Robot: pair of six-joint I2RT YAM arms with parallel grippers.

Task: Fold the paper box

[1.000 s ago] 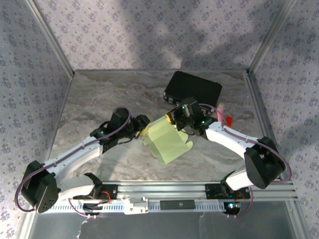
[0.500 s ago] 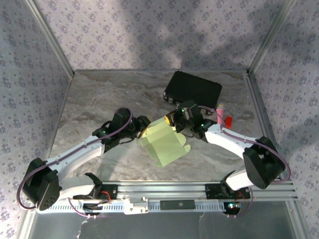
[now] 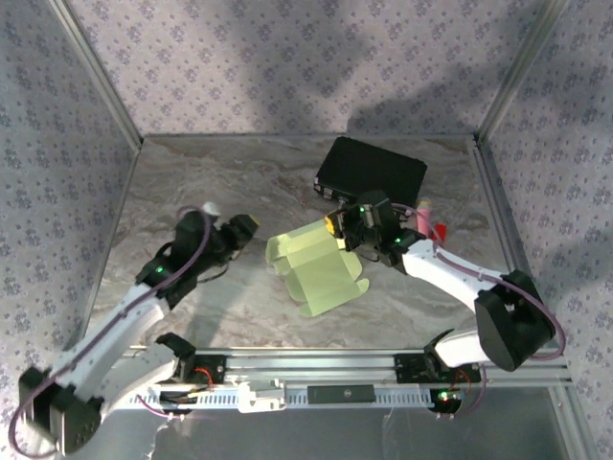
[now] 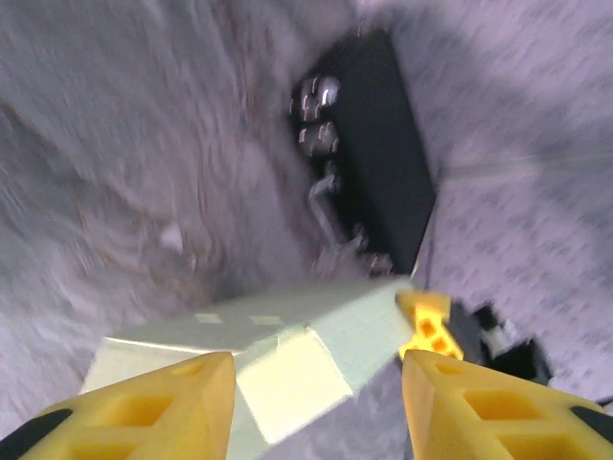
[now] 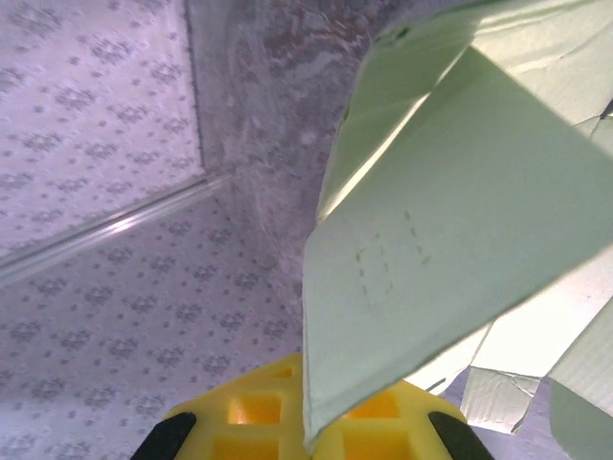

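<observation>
Right claw (image 3: 336, 230) is pinched tight on the far corner of the paper box (image 3: 316, 269), and the pale green card is spread mid-desk (image 3: 192, 182). Left claw (image 3: 245, 228) hangs part-open and empty, apart from the card's left edge. A black box (image 3: 372, 172) sits behind.

Black box (image 4: 383, 163) and bench (image 4: 144, 144) being blurred in the left wrist view, paper box (image 5: 450, 192) being cropped at the right wrist view's top and right edges, right claw (image 5: 306, 424) tips being covered by card, pink and red items (image 3: 426, 215) being shown too small to identify.
</observation>
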